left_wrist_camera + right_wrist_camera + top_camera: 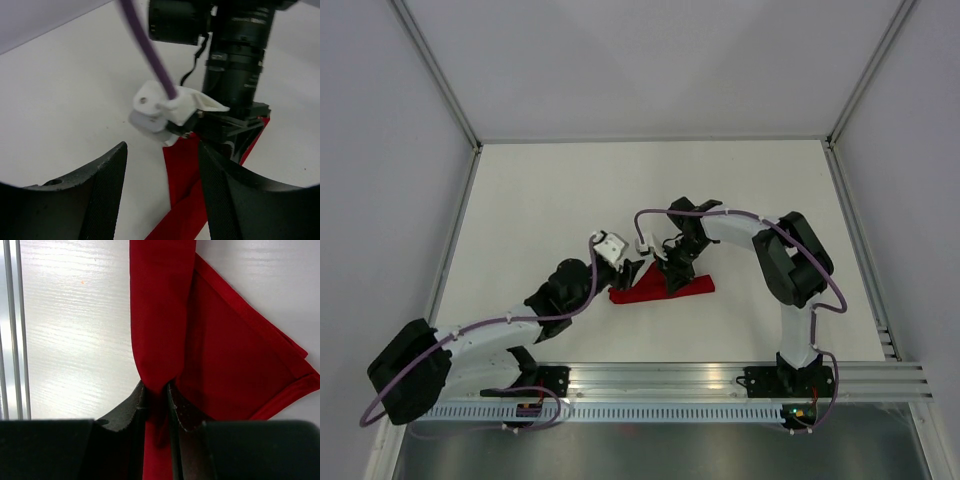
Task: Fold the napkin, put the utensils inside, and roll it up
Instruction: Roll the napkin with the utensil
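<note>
A: Right gripper (156, 392)?
B: Pinched shut on a raised fold of the thin deep-red fabric napkin (225, 365). Left gripper (161, 175) gapes, empty, over its left end.
A: Step?
B: Folding, I'd say. Cloth lies mid white table (570, 200), nearer side. Next: carry the fold across, flatten it. Slightly glossy, limp, hemmed edge.

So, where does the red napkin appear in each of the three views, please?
Top external: the napkin lies at the centre, partly under the right claw.
Left wrist: the napkin is at bottom centre, beyond the open left claw.
Right wrist: the napkin fills the centre and right, with one fold pinched low in the picture.
Shared landmark: the right claw, shut on the napkin, shows in all three views.
</note>
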`<state>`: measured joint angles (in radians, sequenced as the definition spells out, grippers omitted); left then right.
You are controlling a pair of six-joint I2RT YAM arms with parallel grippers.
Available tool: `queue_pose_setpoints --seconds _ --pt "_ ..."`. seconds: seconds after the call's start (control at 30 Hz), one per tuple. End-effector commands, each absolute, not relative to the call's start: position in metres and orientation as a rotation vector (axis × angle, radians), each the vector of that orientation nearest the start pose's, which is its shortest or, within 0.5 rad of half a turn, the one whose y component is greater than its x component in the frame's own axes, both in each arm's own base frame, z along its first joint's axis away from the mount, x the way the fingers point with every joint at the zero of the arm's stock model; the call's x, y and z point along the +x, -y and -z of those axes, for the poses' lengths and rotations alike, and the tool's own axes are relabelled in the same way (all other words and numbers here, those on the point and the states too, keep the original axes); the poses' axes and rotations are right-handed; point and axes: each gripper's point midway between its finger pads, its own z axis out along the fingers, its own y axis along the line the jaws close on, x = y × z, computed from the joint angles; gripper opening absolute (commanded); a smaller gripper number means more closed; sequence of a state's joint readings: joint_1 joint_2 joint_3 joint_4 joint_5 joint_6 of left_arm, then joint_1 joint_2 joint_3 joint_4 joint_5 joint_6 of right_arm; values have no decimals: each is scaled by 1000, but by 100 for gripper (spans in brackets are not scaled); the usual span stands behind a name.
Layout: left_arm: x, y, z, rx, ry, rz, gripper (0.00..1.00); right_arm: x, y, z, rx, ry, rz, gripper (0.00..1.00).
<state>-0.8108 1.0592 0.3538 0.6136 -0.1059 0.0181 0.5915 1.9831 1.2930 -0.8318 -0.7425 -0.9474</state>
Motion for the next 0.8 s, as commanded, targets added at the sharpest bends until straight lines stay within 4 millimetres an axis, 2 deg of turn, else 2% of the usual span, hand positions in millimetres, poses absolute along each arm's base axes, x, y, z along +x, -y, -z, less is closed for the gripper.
queue_pose_setpoints --seconds 0.0,0.07,0.17,0.2,0.27,0.3,0.37,0.43,0.47,0.6,0.63,0.77 --pt "259 271 -163 802 -1518 365 64 212 -239 15 -2045 -2126 -1064 5" --pt "247 286 -151 895 -1513 346 64 215 -239 14 -2033 -2136 -1076 5" --pt "233 306 -124 1026 -1530 339 64 216 -238 16 -2028 -2152 -1085 5" --pt "229 310 -109 1084 -1544 316 65 217 -238 16 -2026 -2157 -1088 5" --pt "222 321 -98 1154 -1542 318 65 217 -238 16 -2024 -2165 -1091 5" --pt "220 324 -85 1208 -1553 300 65 218 -238 16 -2022 -2166 -1091 5" --pt "216 336 -83 1261 -1536 311 66 218 -238 16 -2023 -2169 -1090 5" --pt "214 340 -69 1318 -1550 299 66 219 -237 17 -2021 -2172 -1091 5" --pt "215 342 -69 1327 -1545 298 66 218 -238 17 -2022 -2171 -1094 5" --pt "212 347 -53 1412 -1550 292 68 220 -238 17 -2019 -2177 -1092 5" --pt "207 347 -42 1455 -1567 305 67 219 -238 17 -2018 -2180 -1093 5" --pt "208 350 -35 1481 -1583 296 68 220 -238 18 -2016 -2189 -1101 5"
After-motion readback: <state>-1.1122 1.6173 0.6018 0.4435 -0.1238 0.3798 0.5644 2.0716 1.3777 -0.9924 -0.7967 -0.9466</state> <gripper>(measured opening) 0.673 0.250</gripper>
